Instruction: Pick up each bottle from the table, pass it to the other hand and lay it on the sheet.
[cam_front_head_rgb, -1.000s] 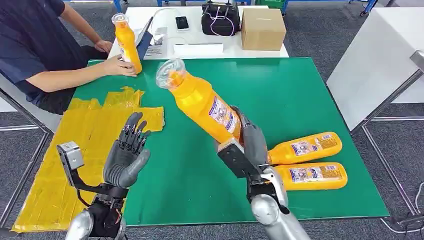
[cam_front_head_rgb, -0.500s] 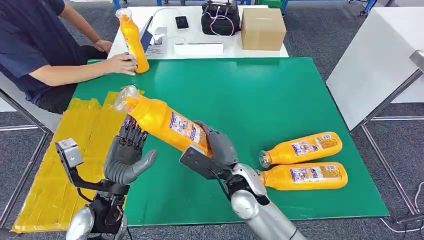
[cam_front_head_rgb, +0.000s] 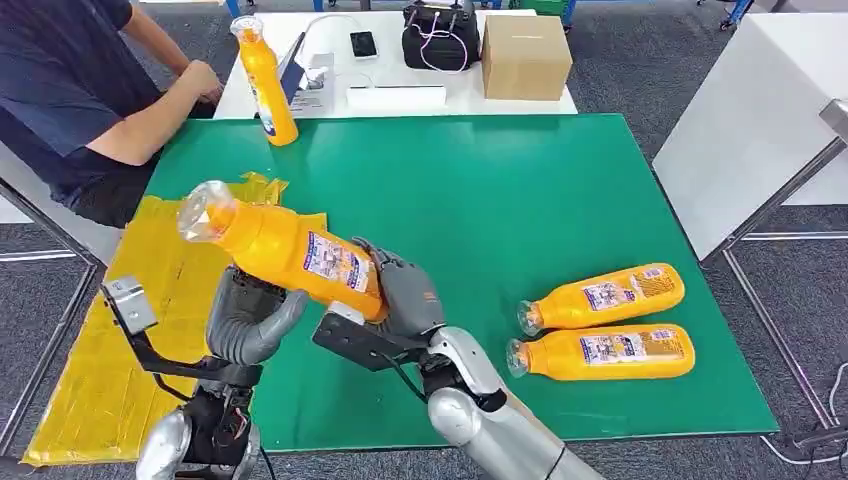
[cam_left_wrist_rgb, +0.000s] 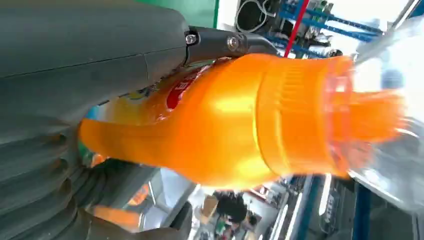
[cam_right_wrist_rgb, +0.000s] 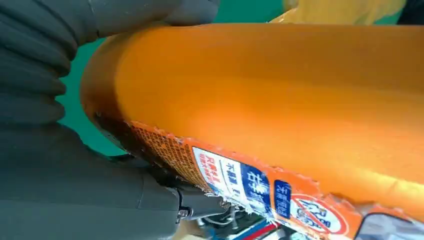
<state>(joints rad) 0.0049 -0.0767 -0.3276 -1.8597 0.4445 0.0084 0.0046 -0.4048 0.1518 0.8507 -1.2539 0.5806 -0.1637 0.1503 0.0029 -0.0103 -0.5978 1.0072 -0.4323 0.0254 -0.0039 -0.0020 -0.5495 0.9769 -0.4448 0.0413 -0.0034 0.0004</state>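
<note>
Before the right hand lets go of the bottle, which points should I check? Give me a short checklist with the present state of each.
1. Right hand grips the held bottle at its base: ok.
2. Left hand is under the bottle's middle: ok.
3. Left hand's fingers closed around the bottle: cannot tell.
4. Yellow sheet lies free below for laying down: ok.
5. Two lying bottles wait on the green table: ok.

Right hand (cam_front_head_rgb: 405, 298) grips bottle (cam_front_head_rgb: 285, 247) base, neck pointing 10 o'clock. Left hand (cam_front_head_rgb: 245, 318) under bottle body, fingers hidden; seemingly cupping it, grasp unclear.
</note>
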